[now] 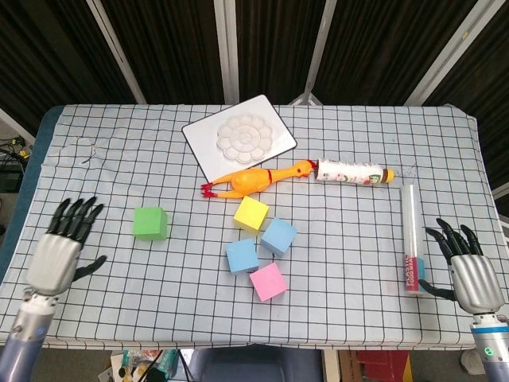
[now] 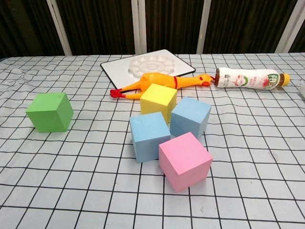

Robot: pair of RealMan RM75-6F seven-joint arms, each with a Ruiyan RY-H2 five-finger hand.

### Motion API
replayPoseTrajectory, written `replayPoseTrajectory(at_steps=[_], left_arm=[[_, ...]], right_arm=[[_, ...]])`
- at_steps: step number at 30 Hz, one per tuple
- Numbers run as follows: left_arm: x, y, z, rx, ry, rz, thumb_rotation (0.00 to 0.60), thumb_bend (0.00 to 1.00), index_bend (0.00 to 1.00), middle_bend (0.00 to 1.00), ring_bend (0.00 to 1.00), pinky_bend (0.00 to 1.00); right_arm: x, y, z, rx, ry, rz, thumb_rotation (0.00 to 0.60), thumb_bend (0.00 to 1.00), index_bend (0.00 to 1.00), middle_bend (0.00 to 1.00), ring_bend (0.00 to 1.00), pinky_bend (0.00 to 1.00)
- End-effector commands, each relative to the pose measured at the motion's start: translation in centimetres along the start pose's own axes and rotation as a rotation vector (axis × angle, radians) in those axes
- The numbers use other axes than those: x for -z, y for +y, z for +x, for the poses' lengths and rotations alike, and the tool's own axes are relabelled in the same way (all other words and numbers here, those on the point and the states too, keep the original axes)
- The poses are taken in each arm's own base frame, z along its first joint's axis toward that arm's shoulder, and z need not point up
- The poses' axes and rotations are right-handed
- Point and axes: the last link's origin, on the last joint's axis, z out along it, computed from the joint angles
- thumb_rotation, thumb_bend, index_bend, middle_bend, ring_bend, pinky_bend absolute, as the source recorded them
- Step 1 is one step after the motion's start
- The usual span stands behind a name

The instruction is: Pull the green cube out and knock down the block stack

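Green cube (image 1: 150, 223) sitting alone on the checkered table (image 1: 119, 159), well left of the other blocks, touching nothing. Yellow cube (image 1: 251, 213), two blue cubes (image 1: 279, 235) (image 1: 242, 256) and pink cube (image 1: 268, 282) lying in a loose cluster flat on the cloth, none stacked. Left hand (image 1: 64, 247) hovering near the table's front-left edge, fingers spreading apart, holding nothing, well apart from the green cube. Right hand (image 1: 469, 270) hovering at the front-right edge, fingers staying open, holding nothing, sitting just beside a clear tube with a red label (image 1: 412, 239). Rubber chicken (image 1: 258, 177) lying behind the yellow cube, head almost touching the bottom end of a bottle (image 1: 354, 172) lying on its side. White paint palette on a tray (image 1: 238, 137) resting behind the chicken. Neither hand showing in the chest view.
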Motion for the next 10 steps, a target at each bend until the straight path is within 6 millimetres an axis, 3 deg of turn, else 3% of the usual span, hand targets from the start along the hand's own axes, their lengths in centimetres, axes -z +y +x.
replayPoseTrajectory(at_steps=[1,10], left_arm=[[3.2,-2.6,0.7,-0.047,-0.016,0.102,0.600,0.07,0.06,0.03,0.07,0.01],[4.3,-2.2,1.4,-0.051,0.008,0.119,0.600,0.07,0.09,0.04,0.07,0.01]], right_arm=[[0.1,-0.2,0.0,0.002,0.009,0.005,0.600,0.03,0.18,0.07,0.18,0.04],[0.5,-0.4,0.2,0.011,0.034,-0.004,0.600,0.03,0.18,0.07,0.18,0.04]])
